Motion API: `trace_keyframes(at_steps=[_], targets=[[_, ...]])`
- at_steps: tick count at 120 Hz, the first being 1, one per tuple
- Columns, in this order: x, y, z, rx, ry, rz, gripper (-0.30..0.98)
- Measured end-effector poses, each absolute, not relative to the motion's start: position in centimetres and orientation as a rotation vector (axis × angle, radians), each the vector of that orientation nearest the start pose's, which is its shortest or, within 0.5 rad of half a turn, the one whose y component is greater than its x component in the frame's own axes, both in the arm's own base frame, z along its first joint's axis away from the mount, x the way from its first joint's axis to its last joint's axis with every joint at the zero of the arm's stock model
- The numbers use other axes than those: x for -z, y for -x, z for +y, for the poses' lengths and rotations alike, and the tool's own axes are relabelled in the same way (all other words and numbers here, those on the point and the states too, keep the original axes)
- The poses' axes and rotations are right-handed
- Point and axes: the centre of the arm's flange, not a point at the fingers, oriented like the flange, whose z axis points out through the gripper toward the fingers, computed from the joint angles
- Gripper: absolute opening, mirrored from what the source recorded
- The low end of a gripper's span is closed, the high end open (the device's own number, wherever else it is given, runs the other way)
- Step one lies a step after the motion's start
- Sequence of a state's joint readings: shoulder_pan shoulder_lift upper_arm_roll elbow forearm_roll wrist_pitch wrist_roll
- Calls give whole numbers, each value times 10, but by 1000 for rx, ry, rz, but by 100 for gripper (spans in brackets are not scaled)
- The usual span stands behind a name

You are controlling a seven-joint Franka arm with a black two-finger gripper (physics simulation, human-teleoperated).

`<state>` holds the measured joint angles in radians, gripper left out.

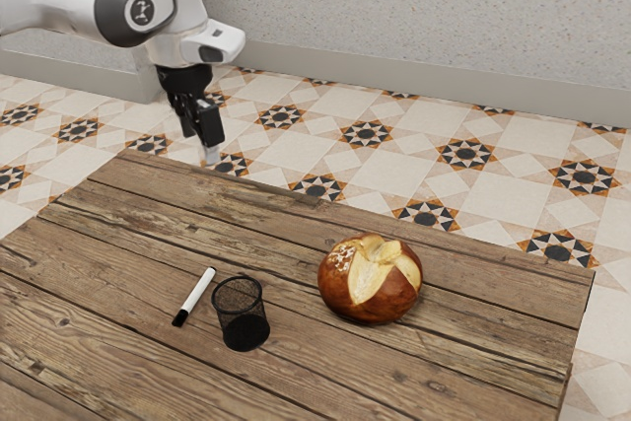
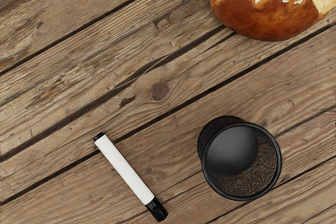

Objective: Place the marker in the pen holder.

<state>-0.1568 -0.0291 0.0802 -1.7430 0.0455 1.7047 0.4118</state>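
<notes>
In the exterior view, the open claw (image 1: 200, 143) hangs high, and the white marker (image 1: 197, 292) lies at ten o'clock from the black cup (image 1: 245, 331), wood between them, well in from the table (image 1: 99, 278)'s edges.

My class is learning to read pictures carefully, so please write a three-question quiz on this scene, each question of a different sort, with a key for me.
1. True or false: the marker lies on the table, outside the pen holder.

2. Multiple choice: which of these is closest to the bread?
A) the marker
B) the pen holder

3. Fill in the missing word: between its two black ends, the marker is ____.

Key: 1. true; 2. B; 3. white
</notes>
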Motion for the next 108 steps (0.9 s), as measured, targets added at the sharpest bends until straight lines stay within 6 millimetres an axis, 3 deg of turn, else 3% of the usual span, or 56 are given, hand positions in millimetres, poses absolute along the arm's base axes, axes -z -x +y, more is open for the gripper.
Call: trace_keyframes(at_steps=[30,39,45,51,57,65,71,94,108], targets=[[-577,-550,-41,18,2948,889,69],[-541,-538,-29,-51,2974,858,69],[-515,-532,-5,-79,3026,776,68],[-505,-531,23,-69,3064,677,69],[-497,-530,38,-58,3085,616,69],[-458,-522,39,-80,3100,582,69],[-440,-521,34,-67,3085,567,69],[-400,-527,36,-14,3074,346,68],[-374,-536,49,-32,3077,185,50]])
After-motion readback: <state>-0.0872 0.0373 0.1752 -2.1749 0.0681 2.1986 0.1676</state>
